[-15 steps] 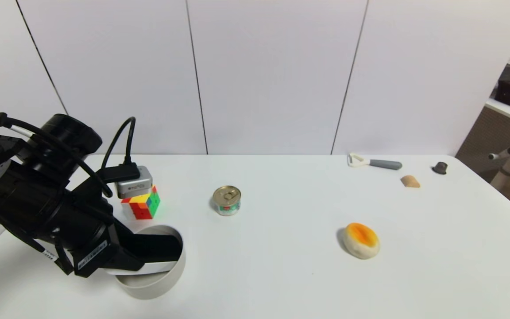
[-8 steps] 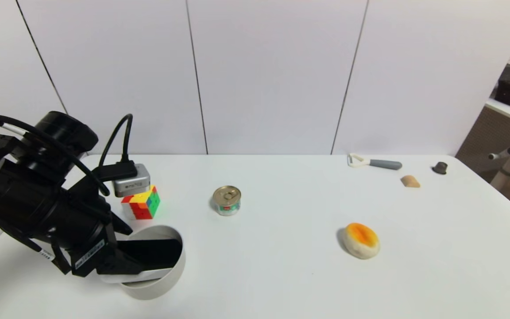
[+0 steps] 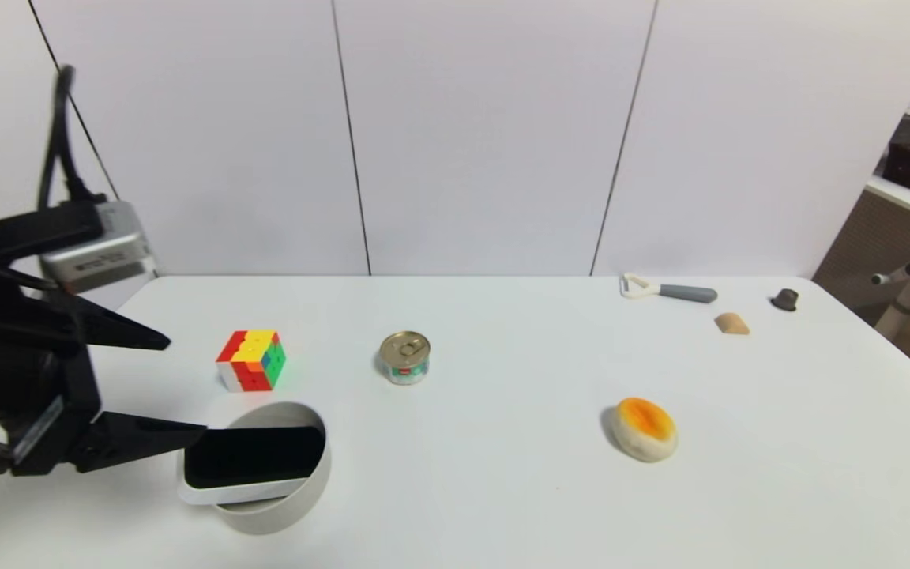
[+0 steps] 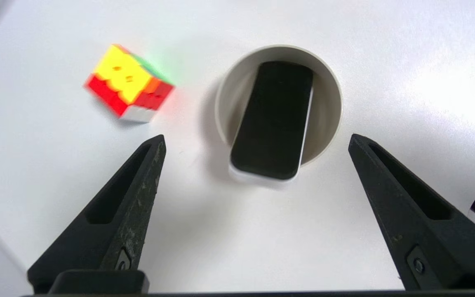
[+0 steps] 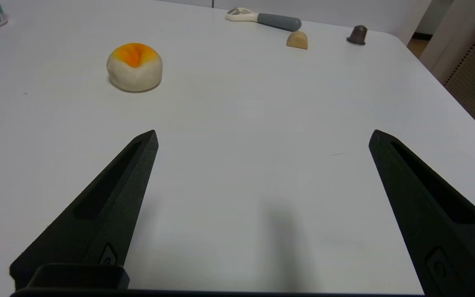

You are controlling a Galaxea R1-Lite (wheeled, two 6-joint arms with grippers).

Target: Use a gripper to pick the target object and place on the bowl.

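The flat block with black top and white base [image 3: 253, 462] lies tilted in the grey-beige bowl [image 3: 297, 498], one end overhanging the bowl's left rim. In the left wrist view the block [image 4: 272, 119] rests across the bowl [image 4: 328, 103]. My left gripper [image 3: 178, 387] is open and empty, raised to the left of the bowl and apart from it; in its wrist view [image 4: 256, 140] the fingers [image 4: 138, 185] stand wide apart. My right gripper [image 5: 262, 138] is open and empty above bare table; it does not show in the head view.
A multicoloured puzzle cube [image 3: 252, 360] sits behind the bowl, a gold-lidded tin can [image 3: 405, 357] to its right. An orange-topped bun [image 3: 644, 428] lies mid-right. A peeler [image 3: 667, 289], a tan piece [image 3: 731, 323] and a dark capsule [image 3: 784, 299] lie at the far right.
My left gripper has let go of the block, opened, and drawn back up and to the left. The block stays lying in the bowl.
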